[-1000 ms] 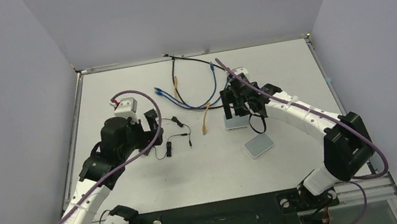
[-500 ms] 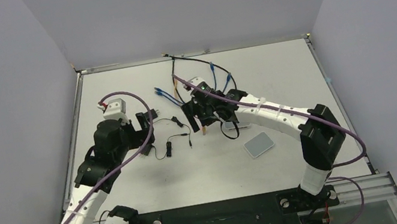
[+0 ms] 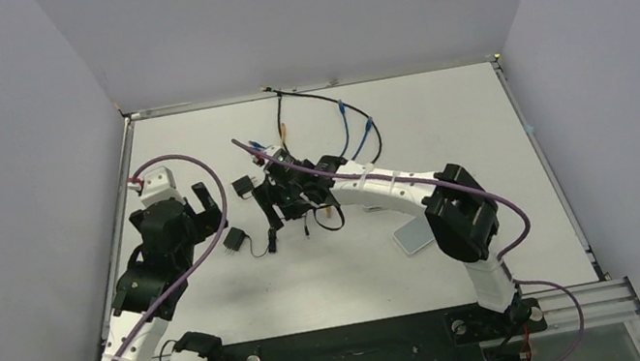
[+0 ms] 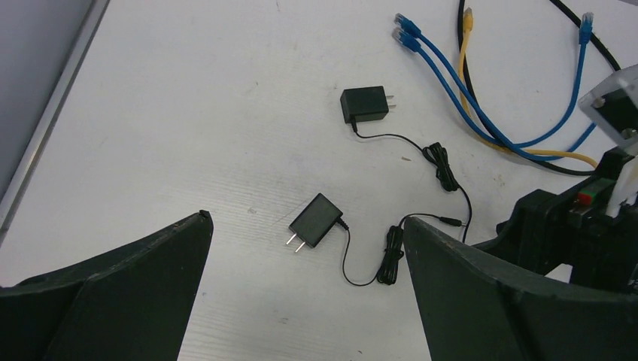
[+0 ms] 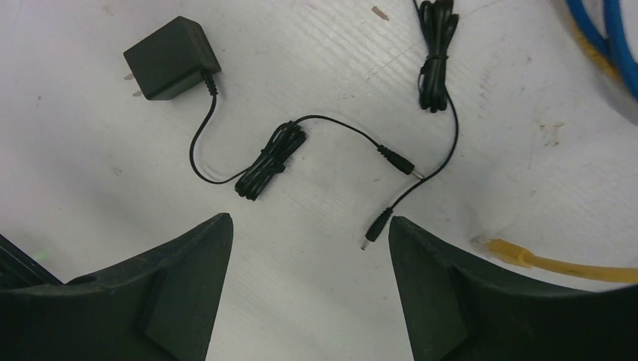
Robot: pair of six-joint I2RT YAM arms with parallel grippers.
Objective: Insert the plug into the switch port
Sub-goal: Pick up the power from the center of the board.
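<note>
Only from above do we see the white box (image 3: 411, 239) | right wrist: plug tip (image 5: 374, 229) on tabletop (image 5: 316, 45), close up | left fingers (image 4: 113, 301) wide apart, empty | right fingers (image 5: 150, 301) apart, empty

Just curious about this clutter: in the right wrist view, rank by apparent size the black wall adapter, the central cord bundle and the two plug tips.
Black wall adapter
Central cord bundle
Upper plug tip and lower plug tip: alike, unranked.
</note>
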